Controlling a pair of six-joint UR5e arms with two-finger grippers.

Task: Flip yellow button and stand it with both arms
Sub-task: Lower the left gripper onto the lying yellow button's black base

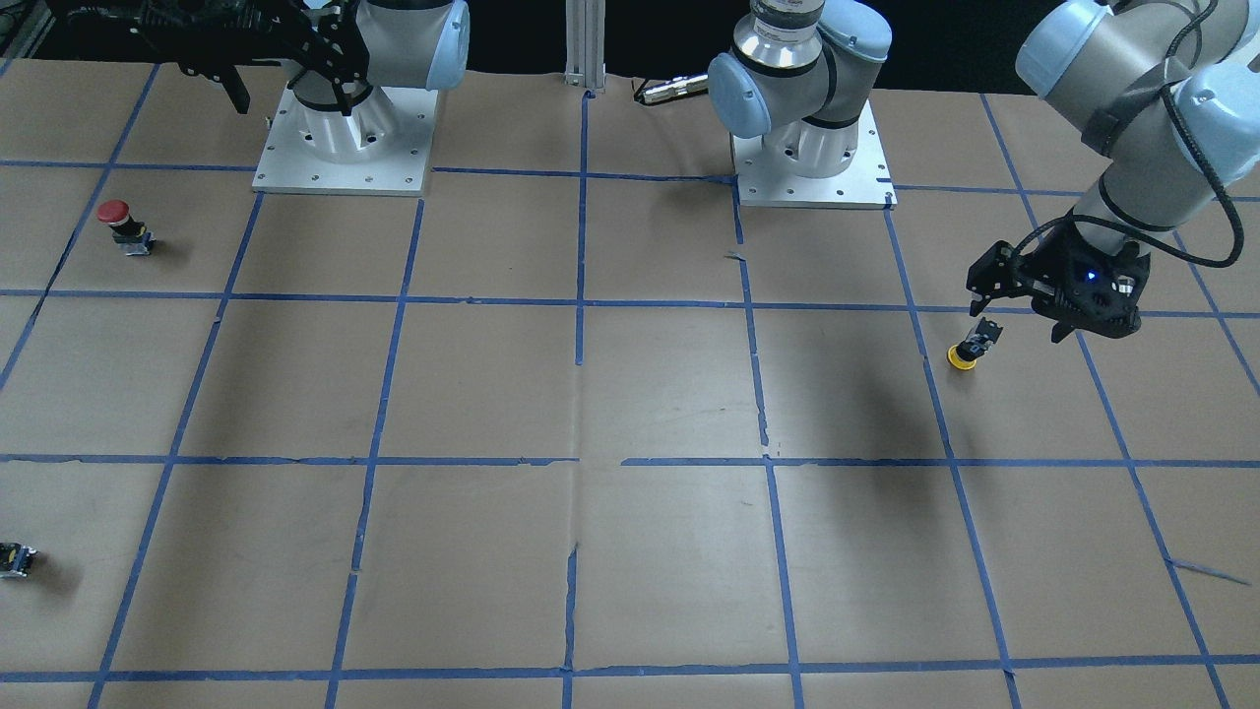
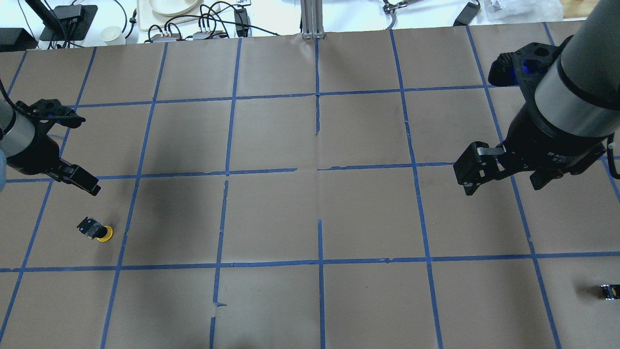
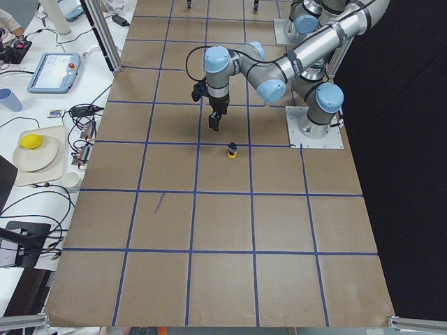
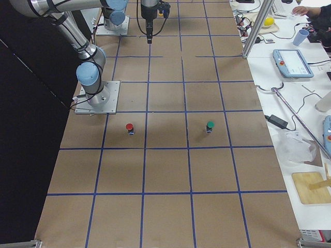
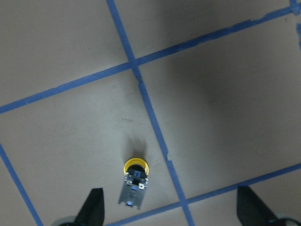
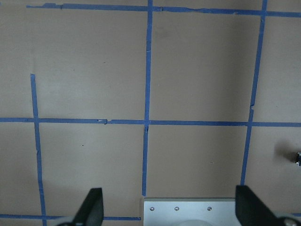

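Logged left gripper point(image 2: 87, 154) hovering clear of the paper over the table's left half, fingers spread wide with nothing between them; read as lined up for a descent. Found yellow button point(image 2: 97, 231) close by on the table, roughly midway between the robot-side and operators' edges and well short of the left end. Resting on its yellow cap with the black-and-grey body up, i.e. inverted, hence the flip. Cannot rule out a slight lean. Checked the left wrist view: button low in frame, nearer one fingertip than centred, so probably needs a small sideways correction before closing. Moving right: noted right gripper point(image 6: 169, 205) held high over the right half, well in front of its own base plate point(image 6: 211, 209), likewise agape and empty. Judged as waiting for a hand-over, since a regrasp from the other end would bring the cap on top. Recorded red button point(image 1: 116, 222) and green button point(image 4: 210, 125) upright further right. All well apart from both grippers and not part of this job.
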